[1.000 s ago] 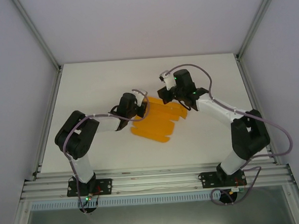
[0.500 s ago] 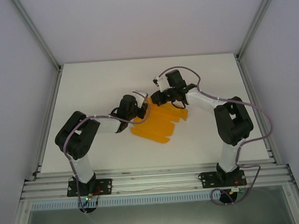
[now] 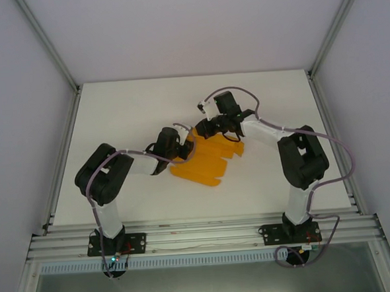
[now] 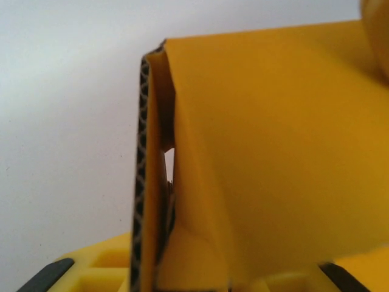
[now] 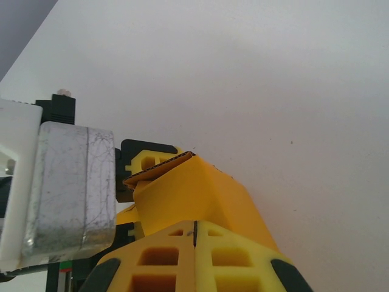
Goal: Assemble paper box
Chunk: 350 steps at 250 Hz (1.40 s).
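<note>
The paper box [image 3: 206, 162], a flat orange die-cut sheet, lies near the middle of the white worktop [image 3: 127, 117], with both arms meeting at its far left corner. The left pincer [image 3: 184, 145] reaches in from the left and is closing on a folded-up flap at the sheet's left edge. In its wrist view the doubled card [image 4: 273, 140], corrugated edge showing, stands between the yellow fingers [image 4: 97, 271]. The right pincer [image 3: 204, 129] sits just beyond it at the far edge. In its own view its fingers are pressed together [image 5: 194, 237], with the raised orange flap [image 5: 194, 191] right at their tips and the left arm's finger [image 5: 149, 163] at the flap's far end.

A second earlier the right arm was stretched out with its pincer over the sheet's far right tabs. It has since folded at the elbow and swung left to the corner. The left arm has barely shifted, and the sheet remains in the same place.
</note>
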Each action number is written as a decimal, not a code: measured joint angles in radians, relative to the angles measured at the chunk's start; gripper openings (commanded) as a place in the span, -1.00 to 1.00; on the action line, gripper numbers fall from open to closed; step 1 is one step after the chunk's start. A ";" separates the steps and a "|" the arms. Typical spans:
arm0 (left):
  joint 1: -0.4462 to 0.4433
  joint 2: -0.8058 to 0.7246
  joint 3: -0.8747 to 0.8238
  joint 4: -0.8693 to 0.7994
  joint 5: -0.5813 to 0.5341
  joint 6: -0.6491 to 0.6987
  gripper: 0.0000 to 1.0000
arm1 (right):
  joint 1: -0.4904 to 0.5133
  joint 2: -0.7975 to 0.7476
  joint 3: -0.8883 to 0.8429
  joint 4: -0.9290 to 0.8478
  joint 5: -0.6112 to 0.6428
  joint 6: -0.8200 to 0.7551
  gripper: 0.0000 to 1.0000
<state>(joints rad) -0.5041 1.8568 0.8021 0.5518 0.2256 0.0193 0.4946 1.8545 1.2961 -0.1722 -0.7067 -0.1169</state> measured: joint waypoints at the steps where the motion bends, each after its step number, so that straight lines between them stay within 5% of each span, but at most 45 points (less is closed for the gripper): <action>1: 0.000 0.002 0.001 0.002 0.000 0.000 -0.40 | 0.000 0.000 0.000 0.000 0.000 0.000 -1.00; 67: 0.013 0.072 0.042 0.060 0.013 -0.071 -0.57 | -0.007 0.013 0.017 -0.011 -0.001 0.000 -1.00; 88: 0.020 0.085 0.059 0.063 0.020 -0.083 -0.79 | -0.011 0.016 0.017 -0.010 -0.001 0.001 -1.00; 95: 0.021 0.089 0.066 0.062 0.018 -0.079 -1.00 | -0.012 0.016 0.017 -0.008 -0.001 0.001 -1.00; 131: 0.015 0.109 0.109 0.030 -0.010 -0.081 -1.00 | -0.016 0.018 0.019 0.014 0.011 0.012 -1.00; 201: -0.066 0.119 0.142 -0.023 -0.277 -0.177 -1.00 | -0.017 -0.001 -0.056 0.144 0.056 0.137 -1.00; 246: -0.079 0.122 0.142 -0.018 -0.320 -0.221 -1.00 | -0.008 -0.008 -0.095 0.232 0.099 0.211 -1.00; 257: -0.079 0.122 0.138 -0.014 -0.320 -0.222 -0.58 | -0.006 -0.008 -0.097 0.239 0.107 0.219 -1.00; 282: -0.078 0.106 0.108 0.004 -0.322 -0.237 -0.23 | -0.003 -0.009 -0.097 0.241 0.116 0.225 -1.00; 350: -0.069 0.014 0.046 0.031 -0.304 -0.250 -0.21 | 0.008 -0.018 -0.099 0.227 0.124 0.225 -1.00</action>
<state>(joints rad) -0.5728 1.8709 0.8478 0.5827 -0.0784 -0.2310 0.5026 1.8370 1.1969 0.0544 -0.5823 0.1085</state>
